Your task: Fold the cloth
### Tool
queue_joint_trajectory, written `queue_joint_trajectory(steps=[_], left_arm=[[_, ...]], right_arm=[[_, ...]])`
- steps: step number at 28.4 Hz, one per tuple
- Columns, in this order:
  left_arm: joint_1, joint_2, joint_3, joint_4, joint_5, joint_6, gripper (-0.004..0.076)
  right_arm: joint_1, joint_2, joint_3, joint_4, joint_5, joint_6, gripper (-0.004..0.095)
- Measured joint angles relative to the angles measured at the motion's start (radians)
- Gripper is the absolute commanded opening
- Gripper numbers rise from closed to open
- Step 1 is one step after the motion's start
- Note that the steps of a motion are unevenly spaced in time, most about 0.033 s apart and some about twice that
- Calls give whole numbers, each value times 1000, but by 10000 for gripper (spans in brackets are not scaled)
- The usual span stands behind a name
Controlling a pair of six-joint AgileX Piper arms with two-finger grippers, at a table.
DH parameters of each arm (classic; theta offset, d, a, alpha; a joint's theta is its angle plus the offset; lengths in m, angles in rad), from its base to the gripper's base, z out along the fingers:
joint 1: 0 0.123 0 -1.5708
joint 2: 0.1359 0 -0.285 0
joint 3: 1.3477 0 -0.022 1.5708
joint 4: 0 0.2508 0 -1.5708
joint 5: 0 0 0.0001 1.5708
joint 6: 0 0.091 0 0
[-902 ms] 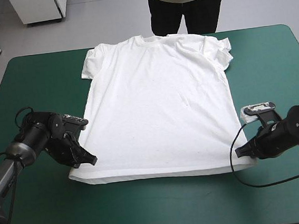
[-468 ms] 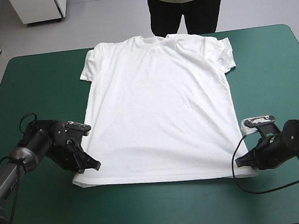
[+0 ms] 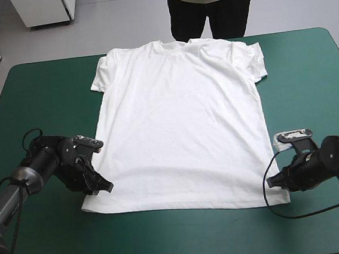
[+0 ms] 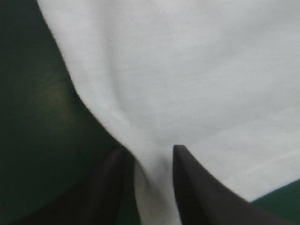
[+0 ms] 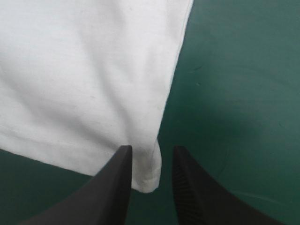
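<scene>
**Releasing both hem corners**

Opening around near corners of white short-sleeved T-shirt (image 3: 178, 126), flat on teal-green table cover (image 3: 308, 71): left black fin-fingered gripper (image 3: 107, 186), right black fin-fingered gripper (image 3: 271, 182). Could slip from shallow right pinch if lifted unevenly.

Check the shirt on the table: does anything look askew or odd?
Only one thing. The T-shirt lies flat, but its sleeve on the robot's right is creased and folded over itself, unlike the other sleeve, which lies smooth.
</scene>
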Motion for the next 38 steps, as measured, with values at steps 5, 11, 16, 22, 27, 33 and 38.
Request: queue_joint_trajectory(steps=[5, 11, 16, 22, 27, 33, 38], left_arm=[[0, -23, 1, -27, 8, -4, 473], [0, -109, -28, -39, -139, -60, 473], [4, -90, -116, -38, -248, -123, 473], [88, 42, -331, -57, -283, -170, 473], [171, 219, -555, -140, -237, -153, 473], [178, 446, -798, -159, -139, -133, 473], [178, 658, -1000, -169, -7, -130, 473]], right_arm=[[0, -44, -21, -3, 0, 0, 392], [0, -109, -132, -3, -7, 1, 391], [0, -109, -225, 0, -8, 3, 391], [0, -80, -323, -4, -16, 4, 391], [0, -53, -356, -6, -54, 4, 391], [0, -31, -358, -3, -65, 4, 391], [0, -16, -358, -3, -67, -2, 391]])
